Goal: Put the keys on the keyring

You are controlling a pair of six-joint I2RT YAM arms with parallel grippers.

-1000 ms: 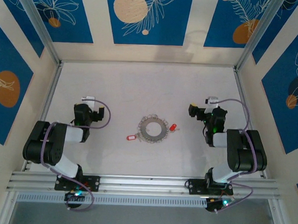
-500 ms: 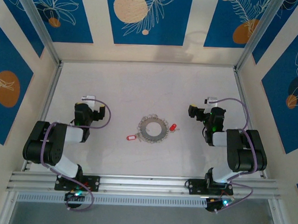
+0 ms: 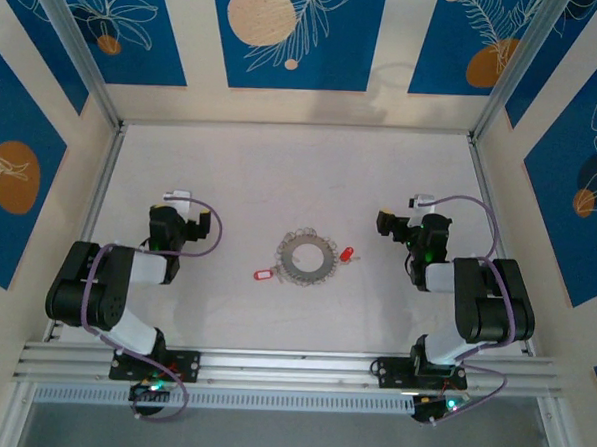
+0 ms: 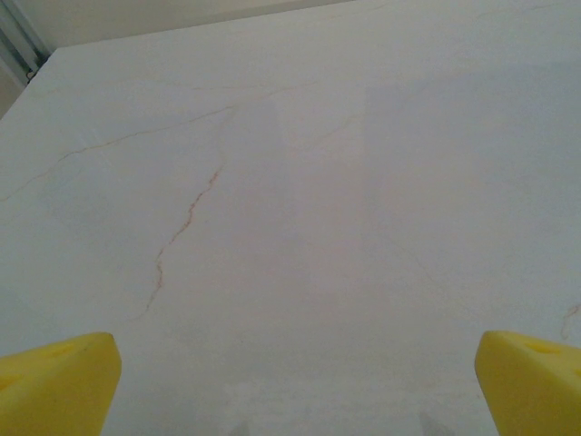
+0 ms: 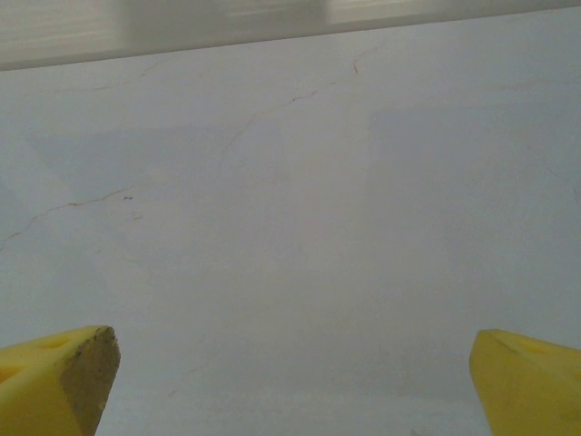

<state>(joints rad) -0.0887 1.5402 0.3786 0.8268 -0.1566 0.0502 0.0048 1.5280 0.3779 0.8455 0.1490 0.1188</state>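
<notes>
Keys (image 3: 348, 254) flanked the keyring (image 3: 307, 258); right end effector (image 5: 290, 386) and left end effector (image 4: 290, 386) both gaped, the right seemingly nearer its key.

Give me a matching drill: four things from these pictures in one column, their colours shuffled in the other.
Things:
1. keyring
2. key heads
3. left gripper's fingertips
4. table

Colours:
A. yellow
B. silvery grey
C. white
D. red

Pairs: 1-B, 2-D, 3-A, 4-C
</notes>
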